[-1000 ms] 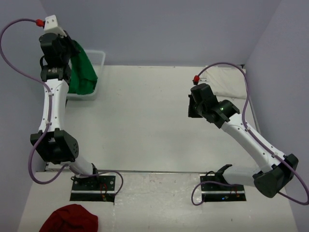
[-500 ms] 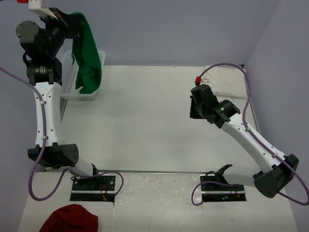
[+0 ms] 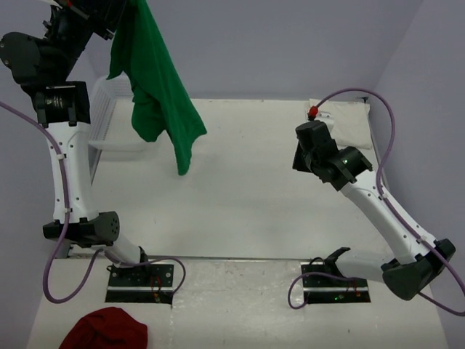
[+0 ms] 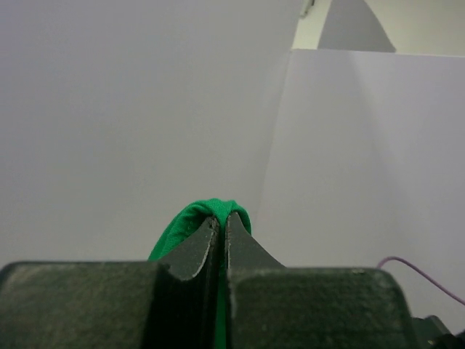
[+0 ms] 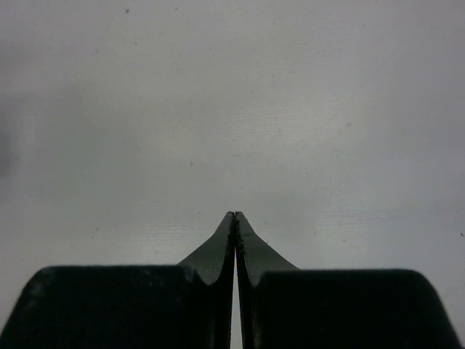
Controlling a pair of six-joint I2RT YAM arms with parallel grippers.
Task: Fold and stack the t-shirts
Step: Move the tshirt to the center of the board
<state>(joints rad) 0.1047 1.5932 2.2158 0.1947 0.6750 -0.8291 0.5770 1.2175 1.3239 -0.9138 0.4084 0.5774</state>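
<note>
The left gripper (image 4: 220, 218), clamped on the green t-shirt (image 3: 156, 94), had raised it clear of the basket (image 3: 109, 143), leaving it hanging full-length below the jaws, ready for laying flat; the right gripper (image 5: 234, 218) stayed closed, empty.

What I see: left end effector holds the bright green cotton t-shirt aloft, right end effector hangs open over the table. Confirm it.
Wrong on one point: the right end effector is shut, jaws pressed together, per the right wrist view. The rest stands.
</note>
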